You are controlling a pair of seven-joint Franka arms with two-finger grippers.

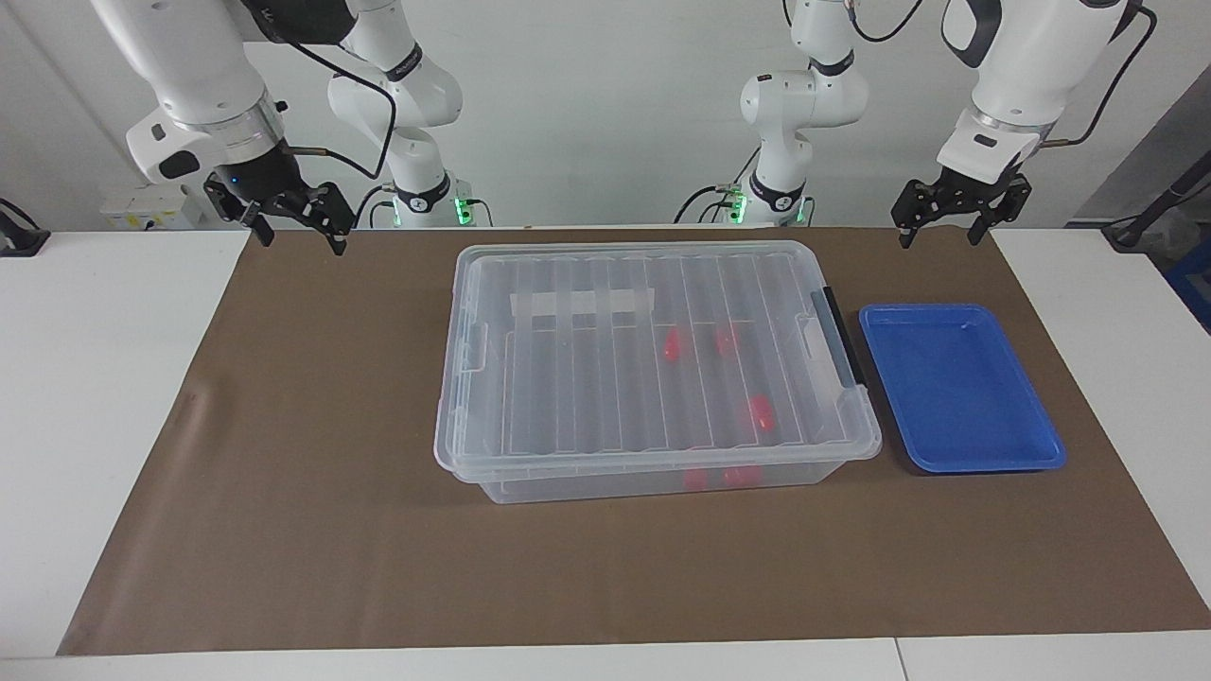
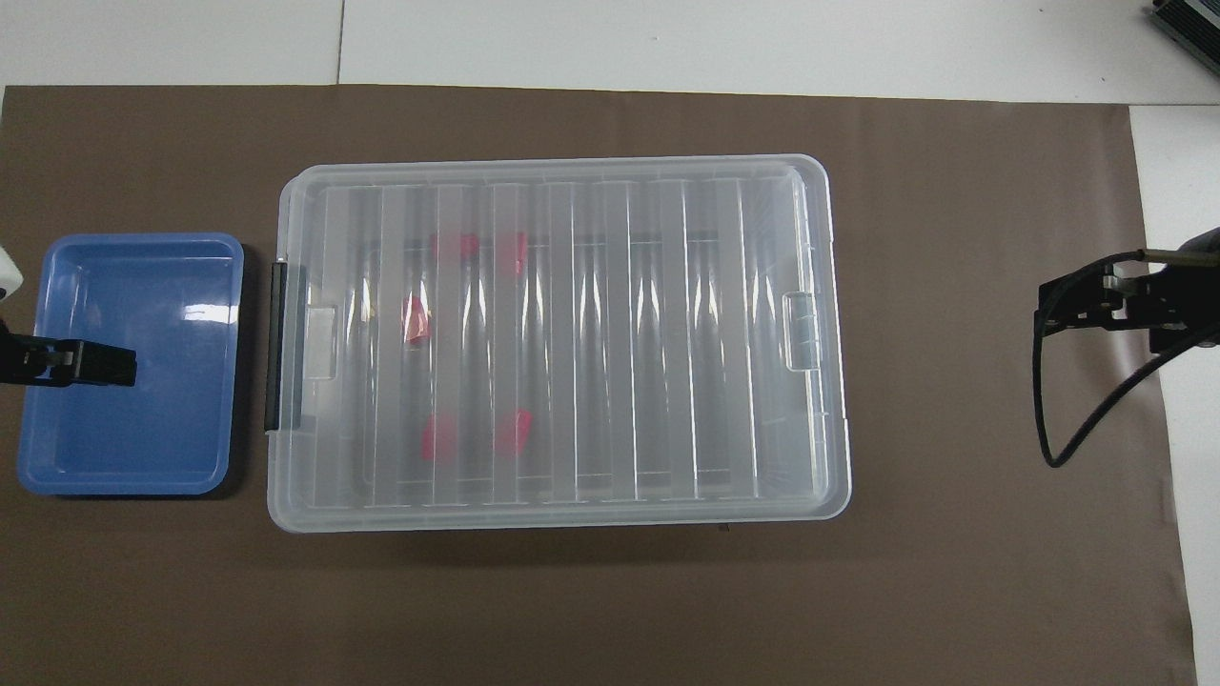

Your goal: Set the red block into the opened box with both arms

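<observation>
Brown mat (image 1: 312,454) bears lidded clear box (image 1: 568,378) holding red blocks (image 1: 760,413); both pincers gape empty.

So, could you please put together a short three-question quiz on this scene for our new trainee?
1. True or false: the lid is on the box.
2. How many red blocks show through it?
3. The blue tray holds: A) blocks, B) nothing.

Key:
1. True.
2. Five.
3. B. The left gripper and right gripper hang open, holding nothing.
</observation>
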